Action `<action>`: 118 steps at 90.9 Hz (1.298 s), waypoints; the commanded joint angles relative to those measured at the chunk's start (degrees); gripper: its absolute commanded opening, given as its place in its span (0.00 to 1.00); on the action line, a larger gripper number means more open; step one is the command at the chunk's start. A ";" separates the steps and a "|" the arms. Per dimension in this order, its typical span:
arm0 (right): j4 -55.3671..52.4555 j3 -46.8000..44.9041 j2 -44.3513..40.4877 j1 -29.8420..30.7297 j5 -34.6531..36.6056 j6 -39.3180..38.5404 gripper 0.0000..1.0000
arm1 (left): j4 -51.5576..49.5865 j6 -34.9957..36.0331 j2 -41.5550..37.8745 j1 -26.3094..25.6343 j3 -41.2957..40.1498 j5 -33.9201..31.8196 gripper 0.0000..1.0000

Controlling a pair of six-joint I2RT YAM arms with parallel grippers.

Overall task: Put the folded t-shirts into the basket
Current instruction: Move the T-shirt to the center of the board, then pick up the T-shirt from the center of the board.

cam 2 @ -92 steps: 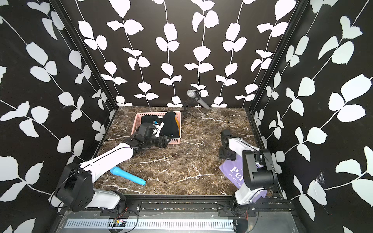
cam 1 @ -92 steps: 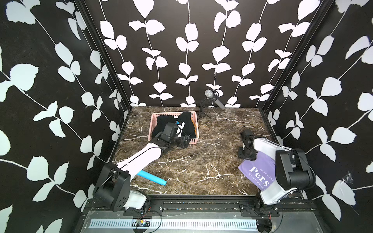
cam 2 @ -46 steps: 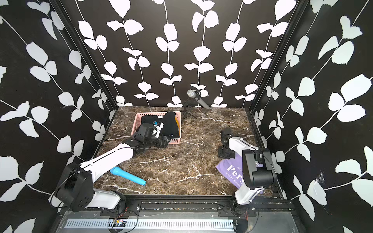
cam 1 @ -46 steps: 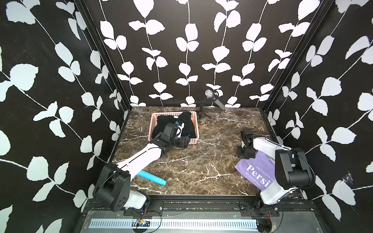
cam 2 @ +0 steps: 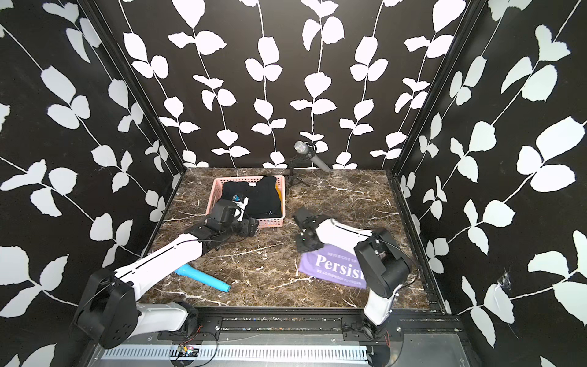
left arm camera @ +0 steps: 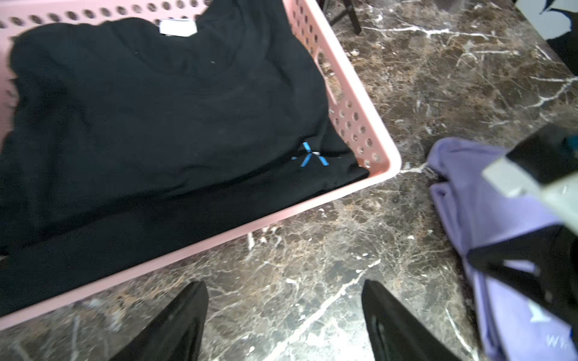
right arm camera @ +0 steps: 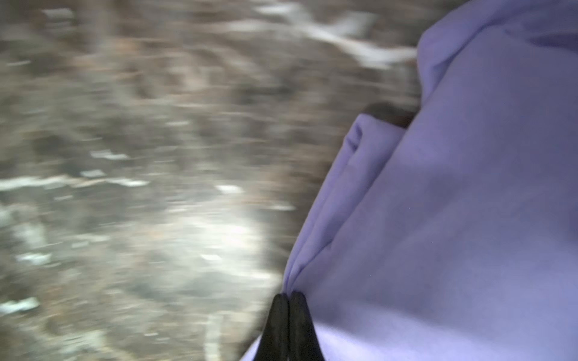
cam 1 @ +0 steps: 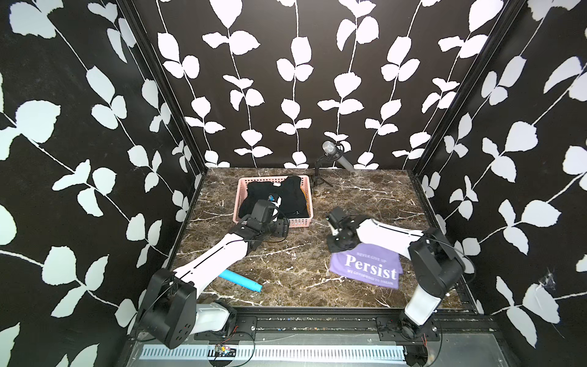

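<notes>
My right gripper [right arm camera: 288,301] had just pinched shut on the lavender shirt's [cam 1: 365,270] edge and started dragging it across the table [cam 1: 286,254] toward the basket [cam 1: 301,223]. Left gripper [left arm camera: 284,315] sat apart and empty.

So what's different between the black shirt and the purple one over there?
The black shirt lies inside the pink basket; the purple shirt is out on the marble table. The black shirt bears only a tiny blue mark, the purple shirt big white "Persist" lettering. The right gripper pinches the purple shirt's edge; nothing grips the black shirt. Both are folded t-shirts.
</notes>
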 commanded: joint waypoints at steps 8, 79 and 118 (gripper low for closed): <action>3.45 6.03 3.10 9.08 -4.44 5.62 0.00 | -1.31 -0.26 -4.31 1.36 -2.50 -2.73 0.80; -0.76 -8.33 -18.54 -20.80 1.14 -9.49 0.72 | 9.18 -9.24 7.21 -9.73 -5.34 3.66 0.76; 2.39 -3.83 -4.71 -22.98 -5.39 -14.18 0.74 | 15.69 -14.37 20.38 -11.17 -1.89 3.39 0.74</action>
